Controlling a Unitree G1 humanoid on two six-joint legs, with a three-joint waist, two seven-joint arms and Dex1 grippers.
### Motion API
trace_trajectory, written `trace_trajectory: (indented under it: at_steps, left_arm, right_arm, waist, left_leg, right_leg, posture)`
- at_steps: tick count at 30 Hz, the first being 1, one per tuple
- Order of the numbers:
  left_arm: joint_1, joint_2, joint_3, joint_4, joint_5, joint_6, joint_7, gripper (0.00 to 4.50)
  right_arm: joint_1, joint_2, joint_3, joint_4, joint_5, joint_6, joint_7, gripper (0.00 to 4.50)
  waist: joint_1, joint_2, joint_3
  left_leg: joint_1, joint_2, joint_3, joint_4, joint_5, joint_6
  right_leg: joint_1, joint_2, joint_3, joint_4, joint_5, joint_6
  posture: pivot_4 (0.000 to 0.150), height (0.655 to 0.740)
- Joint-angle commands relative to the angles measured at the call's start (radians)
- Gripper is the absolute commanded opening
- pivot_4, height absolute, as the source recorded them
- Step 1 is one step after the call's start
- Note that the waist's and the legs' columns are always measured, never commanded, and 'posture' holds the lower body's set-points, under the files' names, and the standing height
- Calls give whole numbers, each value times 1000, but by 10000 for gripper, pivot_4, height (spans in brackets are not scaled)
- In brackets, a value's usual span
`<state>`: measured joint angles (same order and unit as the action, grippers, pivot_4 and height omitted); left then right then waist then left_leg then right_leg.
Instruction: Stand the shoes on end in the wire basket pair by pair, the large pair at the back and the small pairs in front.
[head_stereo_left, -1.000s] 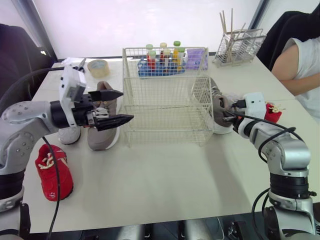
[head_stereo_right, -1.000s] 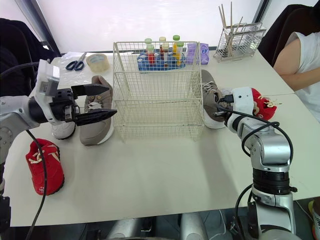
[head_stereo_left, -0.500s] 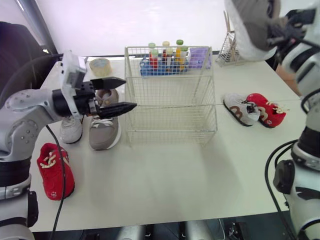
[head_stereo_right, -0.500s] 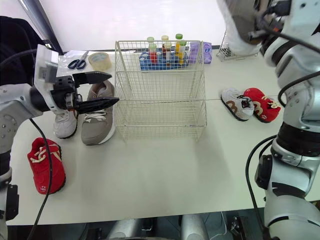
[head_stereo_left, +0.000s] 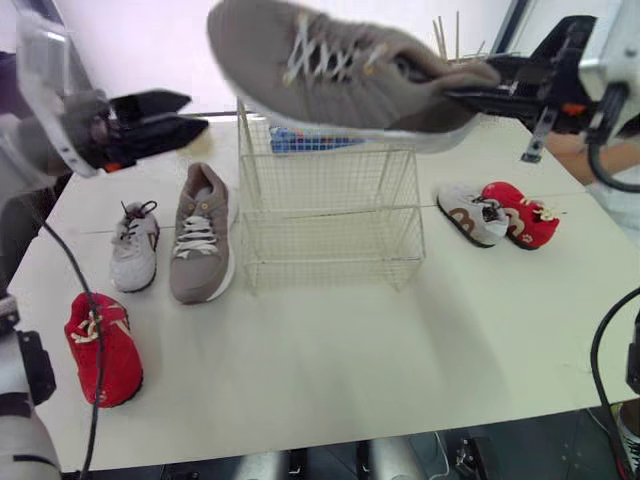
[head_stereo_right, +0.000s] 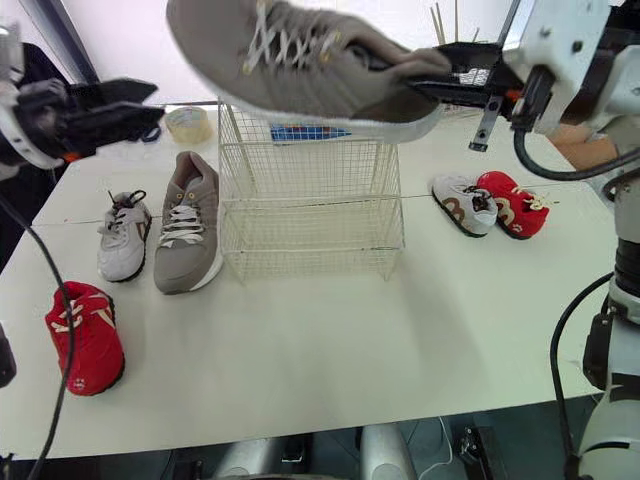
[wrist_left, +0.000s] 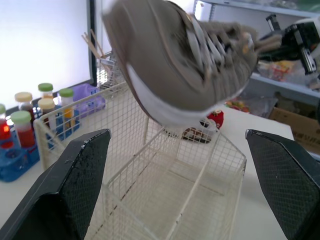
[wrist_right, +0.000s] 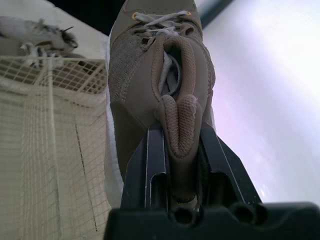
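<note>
Right gripper (head_stereo_left: 478, 86) clamped on the heel of the large taupe shoe (head_stereo_left: 335, 68), which extends toward 9 o'clock above the wire basket (head_stereo_left: 330, 215); left gripper (head_stereo_left: 195, 111), at the basket's 10 o'clock, spread wide and empty.

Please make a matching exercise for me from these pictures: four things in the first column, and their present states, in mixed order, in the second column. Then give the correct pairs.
Column one
1. right gripper
2. left gripper
3. wire basket
4. red shoe on the robot's left

Column two
A. no shoe inside
B. lying flat on the table
C. shut on the heel of the large brown sneaker, raised over the basket
D. open, holding nothing

Pairs: 1-C, 2-D, 3-A, 4-B
</note>
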<state>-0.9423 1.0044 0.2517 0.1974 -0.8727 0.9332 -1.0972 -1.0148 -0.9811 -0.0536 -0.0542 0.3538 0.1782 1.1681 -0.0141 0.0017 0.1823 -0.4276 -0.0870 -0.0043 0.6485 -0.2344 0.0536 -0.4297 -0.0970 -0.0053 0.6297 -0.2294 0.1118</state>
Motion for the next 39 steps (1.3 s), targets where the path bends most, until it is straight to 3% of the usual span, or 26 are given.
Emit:
trace_trajectory:
  at_steps: [1,11,14,18,20,22,26,30,34,35,39]
  left_arm:
    - [-39,19,18,17,-7,36,-21,45000]
    - [-58,-21,-10,10,-17,108,-55,45000]
    - [-42,-20,-20,-5,-13,116,-76,36432]
    - [-21,-20,-20,-23,-12,118,-95,16339]
    - [-16,-24,-17,-30,-13,122,-93,10135]
    - [-11,-28,-13,-37,-19,128,-90,7767]
    - [-6,-55,21,-47,-36,147,-48,7633]
    - [13,-114,106,-65,-88,191,41,7628]
    - [62,-198,220,-136,-180,226,182,7628]
    - [76,-215,239,-159,-203,234,212,7628]
    - [129,-292,308,-256,-306,241,347,7628]
  right_arm:
    - [-76,11,-2,1,-31,-134,33,1292]
    - [-138,102,78,-6,-53,-250,98,1292]
    - [-164,120,90,11,-64,-265,105,1292]
    - [-191,130,92,39,-75,-273,110,1292]
    - [-203,133,90,53,-83,-279,112,1292]
    - [-212,137,88,64,-90,-281,114,1292]
    - [-219,144,65,63,-50,-180,91,1292]
    - [-197,100,-21,27,138,172,66,20376]
    - [-61,39,-190,-3,325,502,-41,42602]
    - [-26,35,-227,-7,353,549,-71,44612]
    - [179,109,-428,-47,543,772,-255,44612]
  waist:
    - [3,0,0]
    - [1,-1,0]
    - [1,-1,1]
    - [1,-1,0]
    - [1,-1,1]
    - [1,-1,1]
    - [2,-1,1]
    - [5,-1,0]
    - [9,-3,0]
    - [9,-3,0]
    - [7,-4,0]
  left_leg:
    - [0,0,0,0,0,0]
    - [0,0,0,0,2,-5]
    - [0,0,-1,-1,3,-6]
    - [0,0,0,0,3,-6]
    - [0,0,-1,-1,3,-6]
    - [0,0,-1,-1,3,-6]
    - [0,0,-1,-1,3,-6]
    - [0,0,-1,0,2,-5]
    - [-1,0,-2,-1,1,-3]
    - [-1,0,-2,-1,0,-2]
    - [-1,-1,-2,-1,-1,-3]
  right_leg:
    - [0,0,0,0,0,0]
    - [-1,0,1,1,0,0]
    - [-1,0,1,1,0,0]
    - [-1,0,1,1,0,0]
    - [-1,0,1,1,0,0]
    - [-1,0,1,1,0,0]
    - [-1,0,1,1,0,0]
    - [-1,-1,1,1,0,0]
    - [-1,-1,1,1,0,0]
    - [0,-2,1,0,0,0]
    - [0,-2,2,0,0,-1]
  posture:
    - [1500,7400]
    - [1500,7400]
    - [1500,7400]
    - [1500,7400]
    - [1500,7400]
    - [1500,7400]
    - [1500,7400]
    - [1500,7400]
    - [1500,7400]
    - [1500,7400]
    - [1500,7400]
